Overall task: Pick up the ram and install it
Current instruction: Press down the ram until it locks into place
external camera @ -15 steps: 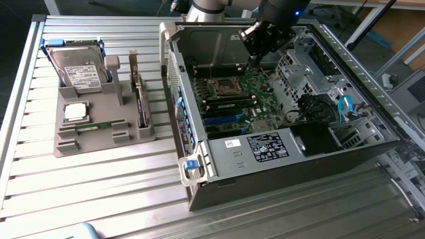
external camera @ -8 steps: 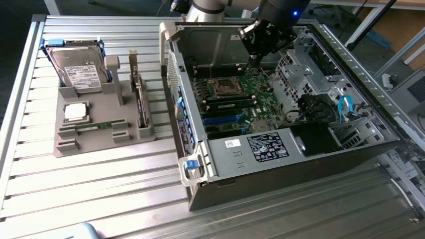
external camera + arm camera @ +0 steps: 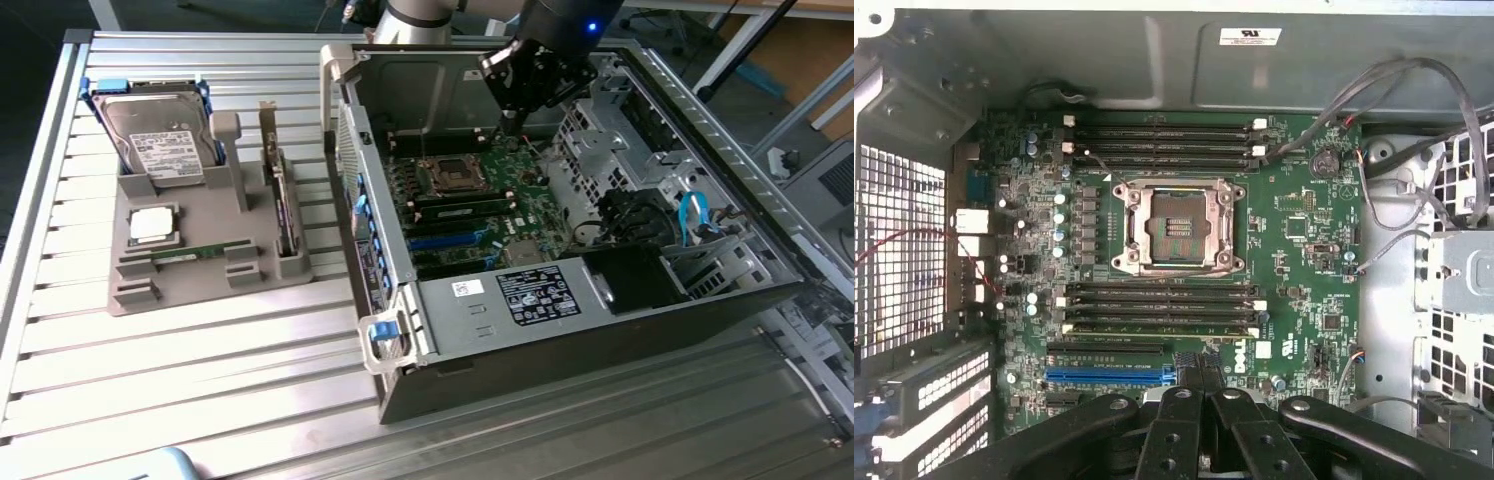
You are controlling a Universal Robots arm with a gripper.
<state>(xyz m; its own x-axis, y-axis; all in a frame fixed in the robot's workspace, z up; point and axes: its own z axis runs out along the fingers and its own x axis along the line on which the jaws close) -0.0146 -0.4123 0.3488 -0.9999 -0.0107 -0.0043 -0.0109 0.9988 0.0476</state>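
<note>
One ram [image 3: 200,250], a slim green stick, lies flat in the grey holder [image 3: 134,295] on the exterior view's left. A second green stick [image 3: 461,210] looks seated in the memory slots beside the empty processor socket [image 3: 447,175] inside the open computer case [image 3: 534,300]. My gripper [image 3: 511,130] hangs over the far end of the motherboard, well apart from the holder. In the wrist view its black fingers [image 3: 1179,400] meet, shut [image 3: 1194,380], and I see nothing held between them. Below them lie the socket [image 3: 1176,225] and two banks of slots [image 3: 1159,310].
The holder also carries a hard drive [image 3: 154,135], a square silver processor [image 3: 151,225] and an upright dark expansion card [image 3: 280,195]. Case walls, a drive cage [image 3: 607,130] and loose cables [image 3: 1414,90] ring the motherboard. The table top is ribbed aluminium [image 3: 200,380].
</note>
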